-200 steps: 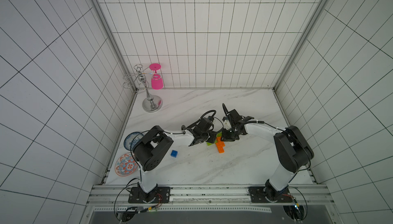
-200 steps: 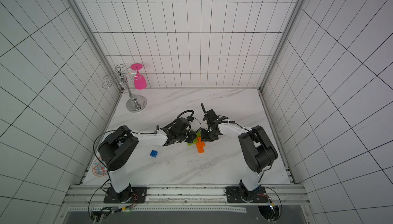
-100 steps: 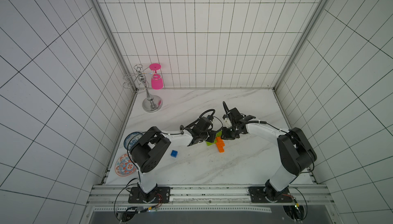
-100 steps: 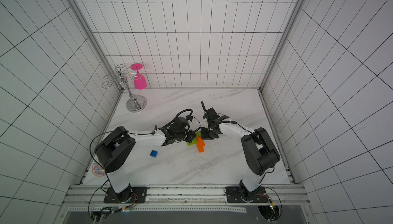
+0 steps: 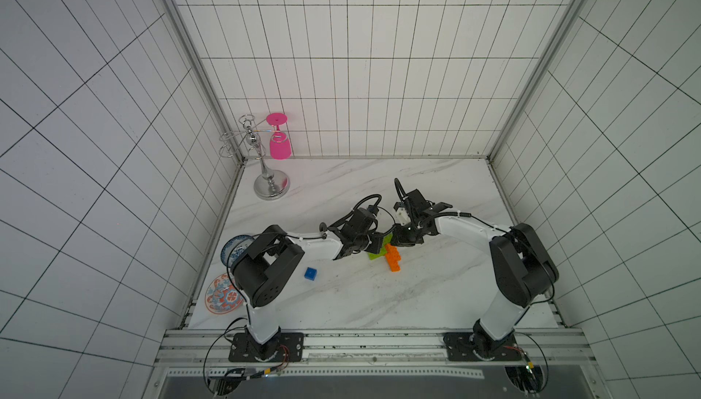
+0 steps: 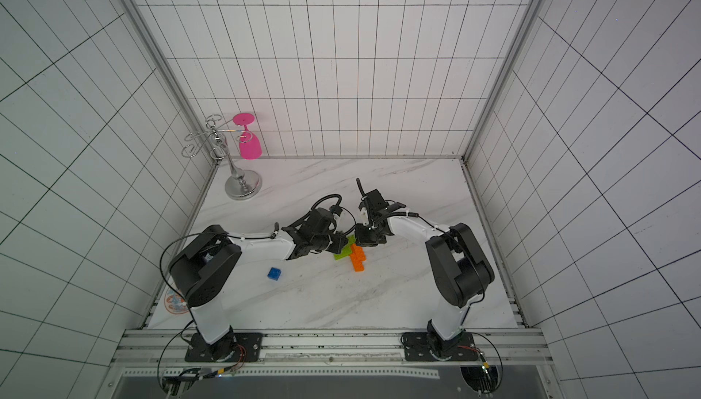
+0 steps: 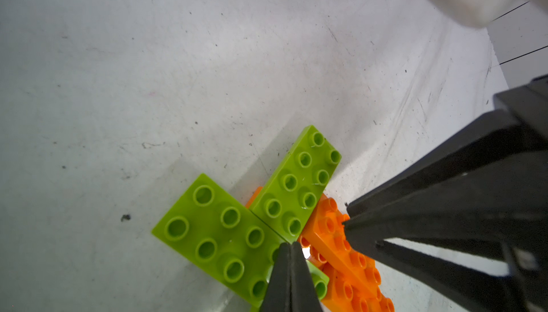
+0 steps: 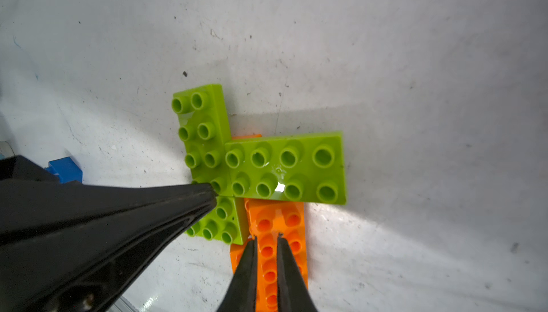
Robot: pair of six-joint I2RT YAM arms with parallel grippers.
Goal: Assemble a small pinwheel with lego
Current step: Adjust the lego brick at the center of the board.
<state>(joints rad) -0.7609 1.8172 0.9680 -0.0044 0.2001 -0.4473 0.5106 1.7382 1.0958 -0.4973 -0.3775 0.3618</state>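
Pinwheel (image 5: 390, 257) flat on table (image 5: 379, 302), between arms: lime blades (image 8: 284, 168) cross orange stem (image 8: 277, 218); blue brick (image 5: 310, 273) loose, apart. Left gripper (image 7: 292, 246) jaws pressed together at blades; right gripper (image 8: 265, 236) jaws nearly together astride stem, grip unclear.

A lab test cell: white tiled walls (image 5: 360, 74) enclose a marble-look tabletop (image 5: 379, 302) edged by an aluminium mounting rail (image 5: 379, 342).

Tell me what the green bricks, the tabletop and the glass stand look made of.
Green bricks: glossy moulded plastic, sharp highlights on the studs. Tabletop: marble-look white slab with grey veins, scuffed; stone or laminate, can't tell. Stand: polished metal, probably chrome; mirror-bright base.
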